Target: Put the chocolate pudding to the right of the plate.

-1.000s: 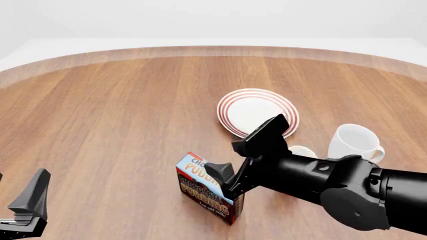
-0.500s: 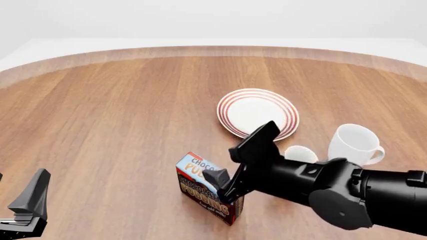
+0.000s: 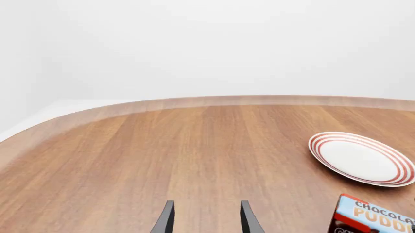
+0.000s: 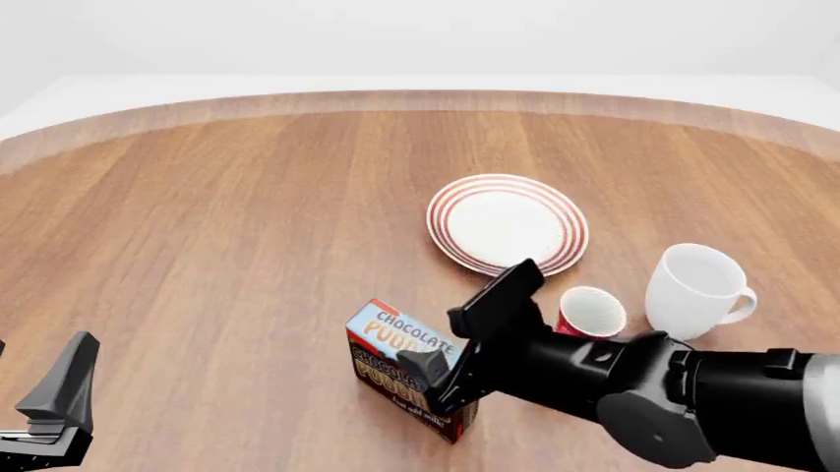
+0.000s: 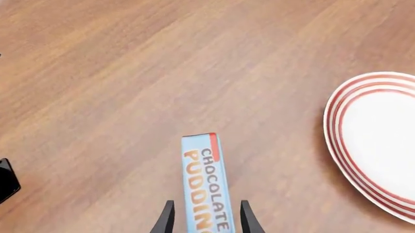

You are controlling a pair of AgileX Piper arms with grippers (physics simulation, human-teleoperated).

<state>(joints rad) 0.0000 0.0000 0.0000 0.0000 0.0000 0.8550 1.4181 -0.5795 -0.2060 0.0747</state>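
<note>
The chocolate pudding (image 4: 409, 369) stands on the desk (image 4: 236, 246) near its front edge, ahead and left of the plate (image 4: 507, 224), and the right tool (image 5: 203, 219) hangs over it, spread, one finger on each side of the narrow top, whose long axis runs straight along the fingers. The left tool (image 3: 206, 221), also spread and empty, sits well apart. Compared with a second ago, the right arm has slid lower and further over the carton, uncovering a small red cup (image 4: 591, 313) beside the white mug (image 4: 695, 290).

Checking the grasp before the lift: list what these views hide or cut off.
- Chocolate pudding: front view, right end effector covers its right end, so contact cannot be confirmed.
- Right wrist view: the carton's near end runs off the edge.
- Left wrist view: the carton is cropped at the corner.
- Left end effector: front view, cut by the edge.
</note>
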